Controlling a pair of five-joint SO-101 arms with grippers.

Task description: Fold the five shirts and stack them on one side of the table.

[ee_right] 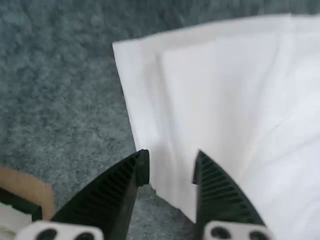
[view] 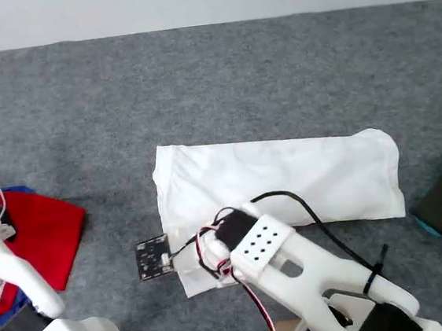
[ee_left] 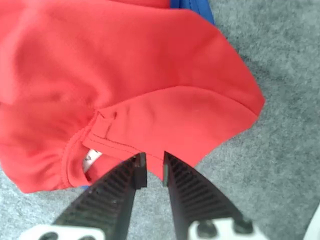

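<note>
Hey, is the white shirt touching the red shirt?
No, the white shirt lies apart from the red shirt, with bare grey table between them in the high view.

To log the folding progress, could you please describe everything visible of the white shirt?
The white cloth shirt lies flat on the grey carpeted table, folded into a long, lightly creased rectangle. Layered edges show at its corner nearest the arms, where the right black pincer hangs open over its edge.
</note>
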